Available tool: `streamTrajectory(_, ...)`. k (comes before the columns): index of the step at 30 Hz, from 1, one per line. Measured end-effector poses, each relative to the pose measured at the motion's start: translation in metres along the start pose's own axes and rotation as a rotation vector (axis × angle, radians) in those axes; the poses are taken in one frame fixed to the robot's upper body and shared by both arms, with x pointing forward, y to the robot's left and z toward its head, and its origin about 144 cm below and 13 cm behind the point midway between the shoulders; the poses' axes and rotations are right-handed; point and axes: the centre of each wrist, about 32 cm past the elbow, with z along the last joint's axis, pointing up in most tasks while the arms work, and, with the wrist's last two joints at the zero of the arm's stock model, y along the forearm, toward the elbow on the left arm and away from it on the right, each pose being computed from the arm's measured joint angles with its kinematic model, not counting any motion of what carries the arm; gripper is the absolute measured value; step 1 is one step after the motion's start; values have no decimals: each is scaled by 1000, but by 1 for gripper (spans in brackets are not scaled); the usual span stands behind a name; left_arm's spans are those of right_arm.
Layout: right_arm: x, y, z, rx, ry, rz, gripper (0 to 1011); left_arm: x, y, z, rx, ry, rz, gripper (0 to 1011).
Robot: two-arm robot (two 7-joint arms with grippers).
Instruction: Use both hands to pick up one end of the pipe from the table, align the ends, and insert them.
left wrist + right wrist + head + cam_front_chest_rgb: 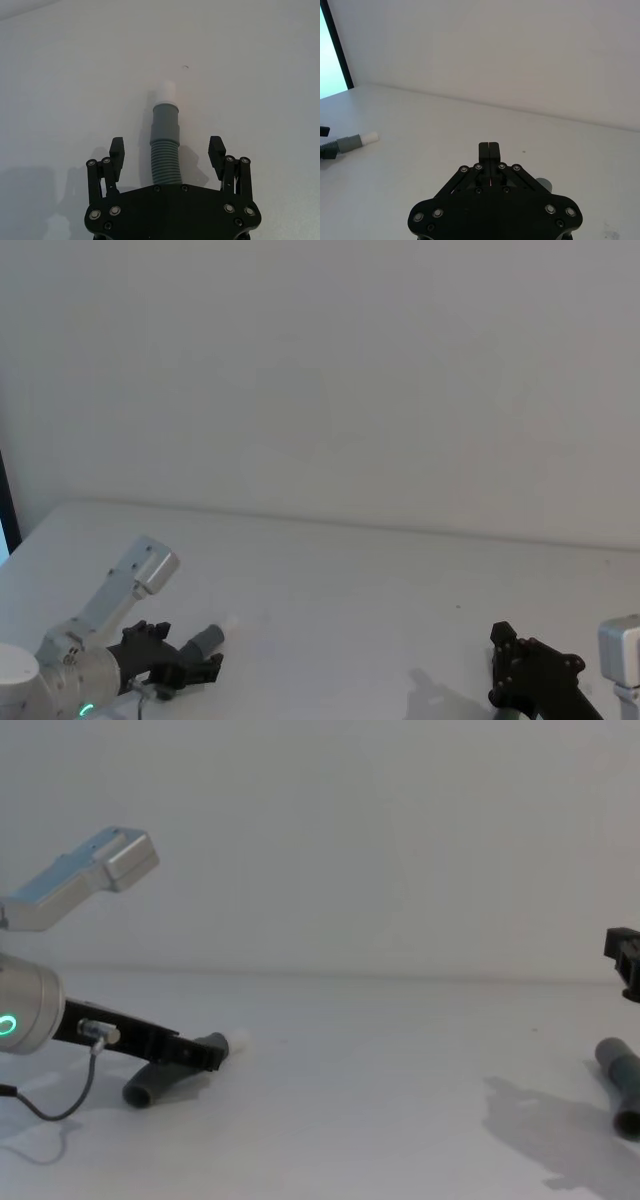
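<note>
Step in hand: first grasp, not yet made.

- Left pincer (167, 146): low over tabletop (350, 580), jaws wide open. It straddles ribbed left pipe piece (165, 162) behind narrow cuff (165, 122).
- White tip (165, 92) points away from wrist. Piece lies flat on tabletop.
- Right pincer (490, 147): fully closed, empty, hanging above right pipe piece (622, 1082) at tabletop's right side.

Next, by judgement: you close left jaws on ribs. You then open right pincer and lower it to its piece before alignment.

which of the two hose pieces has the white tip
The left hose piece, between the left gripper's open fingers: its cuff ends in a white tip. The right hose piece shows a plain grey end.
</note>
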Motion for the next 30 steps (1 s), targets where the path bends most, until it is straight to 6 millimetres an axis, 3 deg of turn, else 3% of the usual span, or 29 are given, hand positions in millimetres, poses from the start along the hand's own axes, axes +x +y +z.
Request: streamTrajectory(30,0,0,0,0,0,0,0,13,-21,-1,29,28,-55,1002)
